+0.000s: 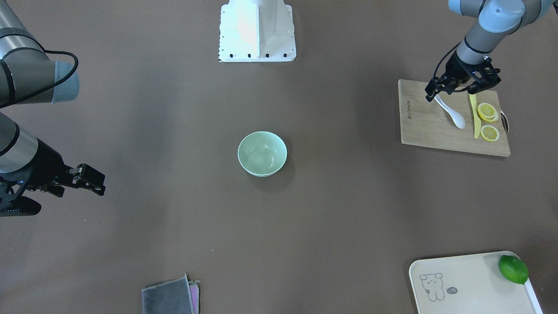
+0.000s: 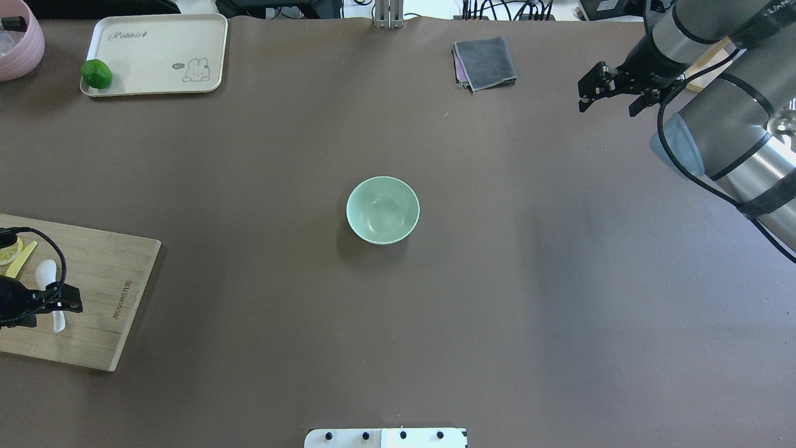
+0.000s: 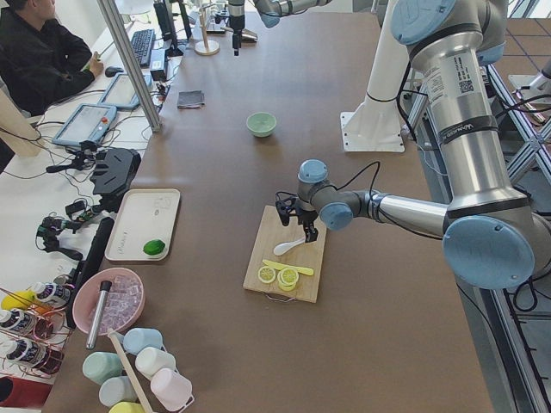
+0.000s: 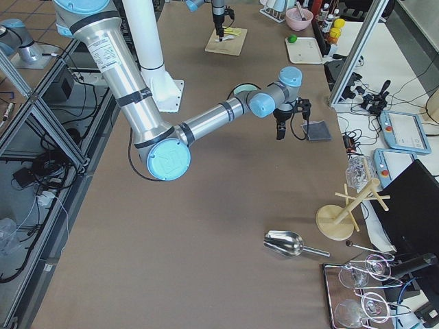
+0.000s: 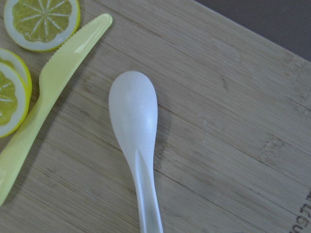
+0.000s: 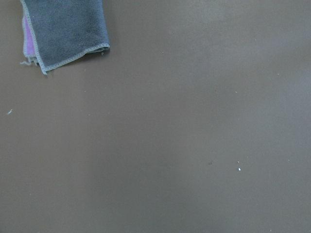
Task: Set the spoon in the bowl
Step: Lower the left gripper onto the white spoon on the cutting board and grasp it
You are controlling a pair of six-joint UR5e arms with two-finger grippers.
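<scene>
The white spoon [image 1: 454, 116] lies on the wooden board [image 1: 425, 128], handle toward the robot, next to a yellow knife [image 1: 475, 117]. The left wrist view shows the spoon [image 5: 133, 114] flat on the board, with no fingers in frame. My left gripper [image 1: 451, 92] is open and hovers over the spoon's handle end, holding nothing. The mint-green bowl [image 1: 262, 153] stands empty at the table's middle, far from the board; it also shows in the overhead view [image 2: 382, 210]. My right gripper [image 2: 583, 96] is open and empty, above bare table at the far side.
Lemon slices [image 1: 488, 111] lie beside the knife on the board. A cream tray [image 2: 155, 56] holds a lime [image 2: 96, 73]. A folded grey cloth [image 2: 485, 62] lies near the right gripper. A pink bowl [image 2: 18, 43] stands at the far left corner.
</scene>
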